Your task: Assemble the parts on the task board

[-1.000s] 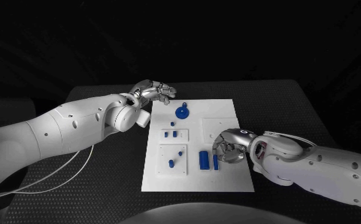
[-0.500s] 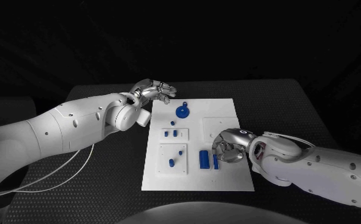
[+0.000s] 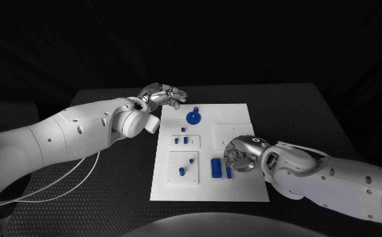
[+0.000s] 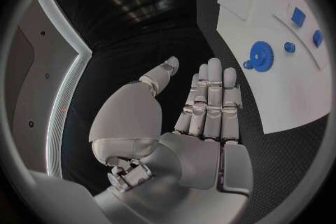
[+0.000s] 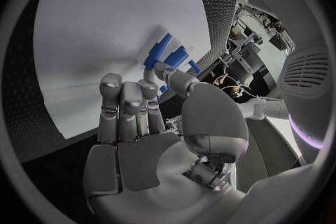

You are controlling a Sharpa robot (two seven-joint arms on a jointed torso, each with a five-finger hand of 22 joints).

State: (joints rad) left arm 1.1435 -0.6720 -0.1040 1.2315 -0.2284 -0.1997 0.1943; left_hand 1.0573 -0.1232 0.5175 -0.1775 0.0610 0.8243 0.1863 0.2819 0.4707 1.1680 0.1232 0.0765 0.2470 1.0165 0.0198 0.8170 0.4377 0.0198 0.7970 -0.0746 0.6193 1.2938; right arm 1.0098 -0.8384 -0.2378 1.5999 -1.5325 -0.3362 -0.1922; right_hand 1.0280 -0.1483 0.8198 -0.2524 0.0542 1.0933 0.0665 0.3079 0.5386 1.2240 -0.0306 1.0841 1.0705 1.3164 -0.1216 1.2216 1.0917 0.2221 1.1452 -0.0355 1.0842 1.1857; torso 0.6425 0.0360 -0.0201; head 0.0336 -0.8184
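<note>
The white rectangular task board (image 3: 239, 116) lies in the middle of the black textured worktop (image 3: 302, 110), carrying small blue plastic parts. A round blue gear-like part (image 3: 192, 118) sits near the board's far edge, with small blue pegs (image 3: 182, 141) just below it. Two upright blue bar-shaped parts (image 3: 216, 168) stand side by side near the board's front middle.

The silver right robot hand (image 3: 240, 157) hangs over the board just beside these bars, fingers curled inward toward them; in the right wrist view the fingertips (image 5: 150, 74) reach the blue bars (image 5: 167, 55), though whether they grip one cannot be told. Compared with a second ago, this robot hand has edged slightly toward the board's centre and its arm has turned a little.

The silver left robot hand (image 3: 164, 95) hovers off the board's far left corner, above the worktop. In the left wrist view its fingers (image 4: 210, 101) lie extended side by side, holding nothing, with the gear-like part (image 4: 263, 57) well apart. It stays where it was a second ago.
</note>
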